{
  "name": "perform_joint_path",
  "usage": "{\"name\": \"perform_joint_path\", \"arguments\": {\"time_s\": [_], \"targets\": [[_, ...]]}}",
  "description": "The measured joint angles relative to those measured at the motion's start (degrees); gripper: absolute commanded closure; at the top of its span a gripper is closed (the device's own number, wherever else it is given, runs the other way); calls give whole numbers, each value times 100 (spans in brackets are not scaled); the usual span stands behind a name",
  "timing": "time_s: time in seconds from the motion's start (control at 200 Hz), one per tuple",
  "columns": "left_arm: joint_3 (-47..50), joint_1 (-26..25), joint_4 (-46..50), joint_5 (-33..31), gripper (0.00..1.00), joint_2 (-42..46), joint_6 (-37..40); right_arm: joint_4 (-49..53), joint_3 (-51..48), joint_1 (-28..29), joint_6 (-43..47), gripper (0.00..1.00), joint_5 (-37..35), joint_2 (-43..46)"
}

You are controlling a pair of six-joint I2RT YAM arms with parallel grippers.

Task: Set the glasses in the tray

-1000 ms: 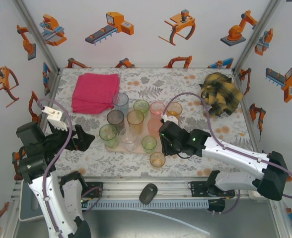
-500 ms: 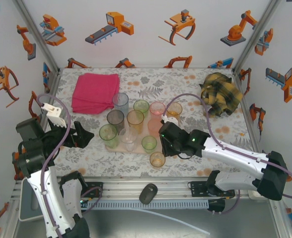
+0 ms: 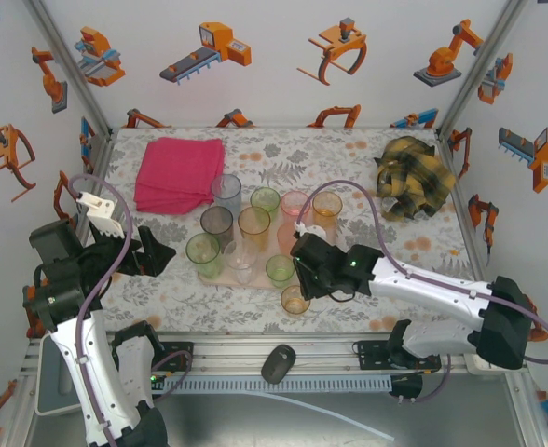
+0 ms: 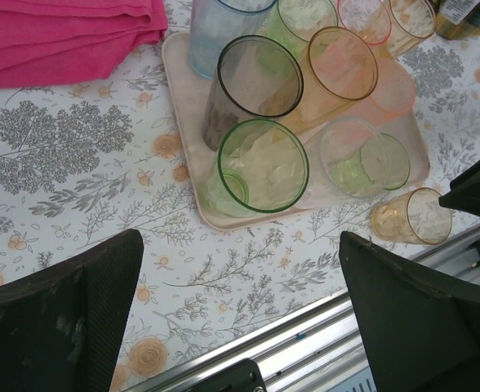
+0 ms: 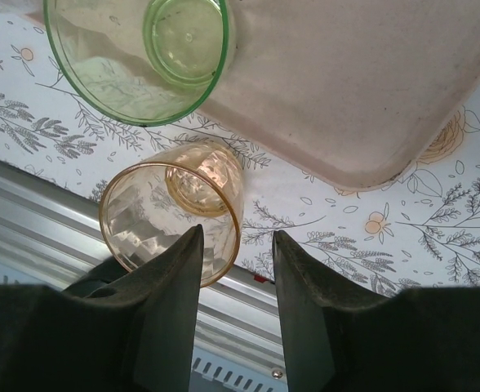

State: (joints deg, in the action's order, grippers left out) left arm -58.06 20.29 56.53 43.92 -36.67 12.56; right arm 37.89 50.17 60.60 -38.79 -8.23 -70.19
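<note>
Right wrist, R gripper point(image 5: 237, 238) apart by orange glass point(image 5: 154, 214), L gripper point(image 4: 240, 245) spread wide

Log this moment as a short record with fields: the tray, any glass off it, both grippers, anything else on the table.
tray: pale pink, crowded with glasses
off the tray: one orange glass, upright on the table just past the tray's near edge
right gripper: open, jaws partly apart, right above the orange glass, not closed on it
left gripper: wide open, holding nothing, left of the tray
also there: folded pink cloth, far left
</note>
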Motion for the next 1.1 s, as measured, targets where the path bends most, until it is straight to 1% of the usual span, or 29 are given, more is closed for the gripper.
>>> {"name": "perform_joint_path", "arguments": {"time_s": [0.566, 1.102], "targets": [[0, 0, -37, -2, 3, -7, -2, -48, -57, 79, 66, 66, -17, -431], [0, 0, -37, -2, 3, -7, -2, -181, -57, 164, 129, 74, -24, -621]]}}
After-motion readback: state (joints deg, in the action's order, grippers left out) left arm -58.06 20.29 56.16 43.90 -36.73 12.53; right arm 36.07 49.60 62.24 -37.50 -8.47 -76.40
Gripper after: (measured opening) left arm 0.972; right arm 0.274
